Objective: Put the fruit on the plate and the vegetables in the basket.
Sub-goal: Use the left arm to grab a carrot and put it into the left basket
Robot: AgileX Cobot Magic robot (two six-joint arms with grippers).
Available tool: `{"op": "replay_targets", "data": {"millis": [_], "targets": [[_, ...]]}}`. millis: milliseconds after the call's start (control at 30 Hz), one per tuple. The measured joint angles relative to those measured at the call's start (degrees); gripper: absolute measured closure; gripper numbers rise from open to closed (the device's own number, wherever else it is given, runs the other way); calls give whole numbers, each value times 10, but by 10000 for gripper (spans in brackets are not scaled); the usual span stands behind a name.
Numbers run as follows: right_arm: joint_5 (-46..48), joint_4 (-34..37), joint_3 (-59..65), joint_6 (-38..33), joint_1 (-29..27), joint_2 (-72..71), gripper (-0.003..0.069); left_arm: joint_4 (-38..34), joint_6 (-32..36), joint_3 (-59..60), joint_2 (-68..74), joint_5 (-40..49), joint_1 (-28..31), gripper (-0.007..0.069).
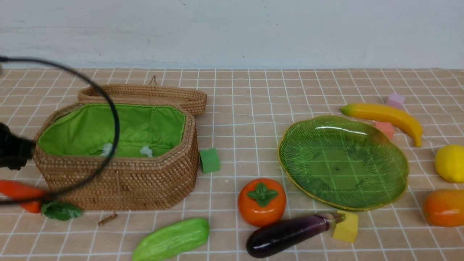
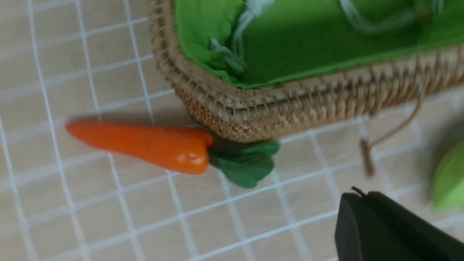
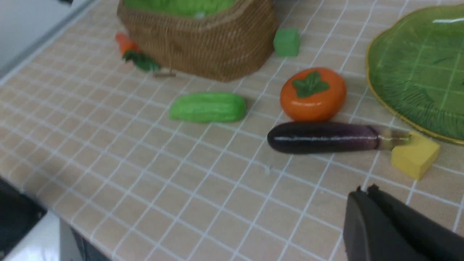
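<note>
Front view: basket (image 1: 145, 185) is set left, plate (image 1: 344, 163) right, persimmon (image 1: 261, 202) between.
Left gripper (image 2: 359, 194): held clenched, empty, near carrot (image 2: 145, 145) beside basket.
Right gripper (image 3: 364, 190): held clenched, empty, near eggplant (image 3: 322, 137).

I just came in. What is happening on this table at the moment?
The robot is sorting toy food, but nothing is placed yet. The left gripper and right gripper are shut and hold nothing. The plate and the open basket hold no food. The banana, lemon, mango, persimmon, gourd and eggplant lie on the table. The carrot lies beside the basket, near the left gripper.
</note>
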Motion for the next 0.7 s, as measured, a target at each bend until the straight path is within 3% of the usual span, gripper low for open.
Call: {"op": "replay_targets", "data": {"millis": [33,100,200,267,367,433,467,567,700], "targets": [[3,0,-2,-2,0,2,665,1,24,0,1,3,1,638],[9,0,-8,-16,0,20,665,4,147,0,8,9,1,638],[9,-3,-9,-34,0,23,665,21,269,0,20,1,1,635],[9,-3,-9,-40,0,23,665,35,285,0,27,-4,1,624],[9,-3,-9,-53,0,23,662,89,294,0,63,-12,1,528],[9,-3,-9,-57,0,23,661,142,282,0,101,-20,1,377],[9,-3,-9,-57,0,23,661,142,282,0,104,-20,1,364],[7,-3,-9,-61,0,23,659,187,277,0,150,-54,1,158],[-5,-6,-9,-63,0,23,655,227,277,0,200,-99,1,40]]}}
